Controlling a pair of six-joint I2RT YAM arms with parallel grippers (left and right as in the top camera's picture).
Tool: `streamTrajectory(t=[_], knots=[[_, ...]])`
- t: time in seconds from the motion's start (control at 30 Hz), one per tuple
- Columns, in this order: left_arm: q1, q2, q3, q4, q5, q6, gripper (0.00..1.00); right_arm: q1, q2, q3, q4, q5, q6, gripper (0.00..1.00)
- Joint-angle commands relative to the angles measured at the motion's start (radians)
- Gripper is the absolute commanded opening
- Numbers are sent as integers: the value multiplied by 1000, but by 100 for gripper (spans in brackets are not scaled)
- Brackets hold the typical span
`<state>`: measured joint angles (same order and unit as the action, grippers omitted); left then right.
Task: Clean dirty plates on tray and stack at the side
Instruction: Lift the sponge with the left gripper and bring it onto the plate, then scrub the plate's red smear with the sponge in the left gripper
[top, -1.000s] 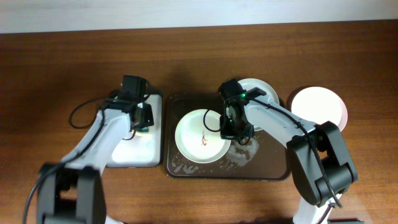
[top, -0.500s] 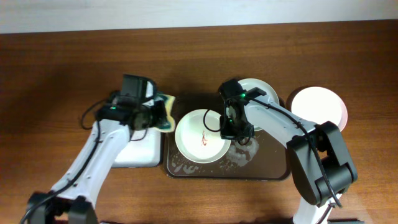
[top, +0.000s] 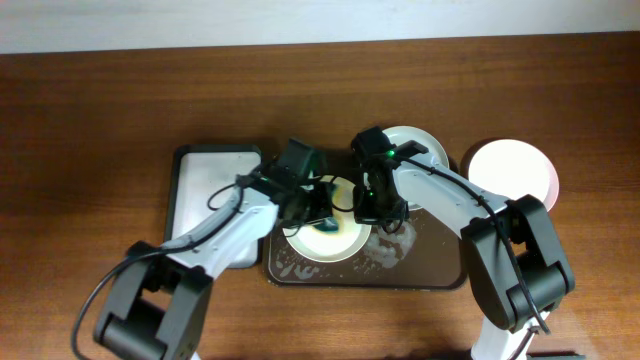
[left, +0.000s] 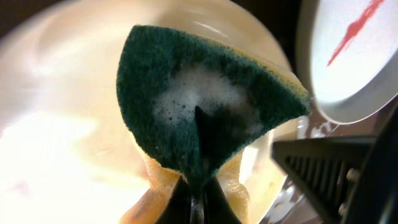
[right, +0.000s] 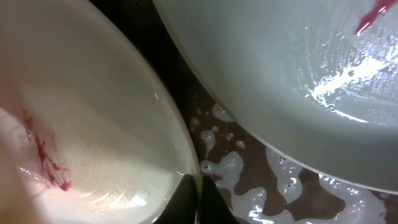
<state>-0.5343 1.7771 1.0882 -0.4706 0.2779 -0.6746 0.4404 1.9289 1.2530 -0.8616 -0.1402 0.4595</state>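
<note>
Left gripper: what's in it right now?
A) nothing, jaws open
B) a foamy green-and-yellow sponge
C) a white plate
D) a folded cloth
B: the left gripper is shut on the sponge, its green face foamy, over the white plate.

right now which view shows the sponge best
Left wrist: the sponge fills the frame, green side foamy, yellow underneath. Overhead shows only a small dark patch on the plate. The right wrist view shows only a blurred bit of it at the left edge.
</note>
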Motion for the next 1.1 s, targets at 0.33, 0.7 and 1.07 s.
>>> streamTrajectory(t=[0.33,0.7,1.07], knots=[[-59,119,-6,-41,-403,-125,0,5,-10,-9,-7,9,-10,4],[-42,-24,26,-99,-444,87,0,4,-10,-9,-13,10,-10,4],[-42,-69,-8,-94,-288,-36,0,5,-10,-9,-14,10,-10,4]])
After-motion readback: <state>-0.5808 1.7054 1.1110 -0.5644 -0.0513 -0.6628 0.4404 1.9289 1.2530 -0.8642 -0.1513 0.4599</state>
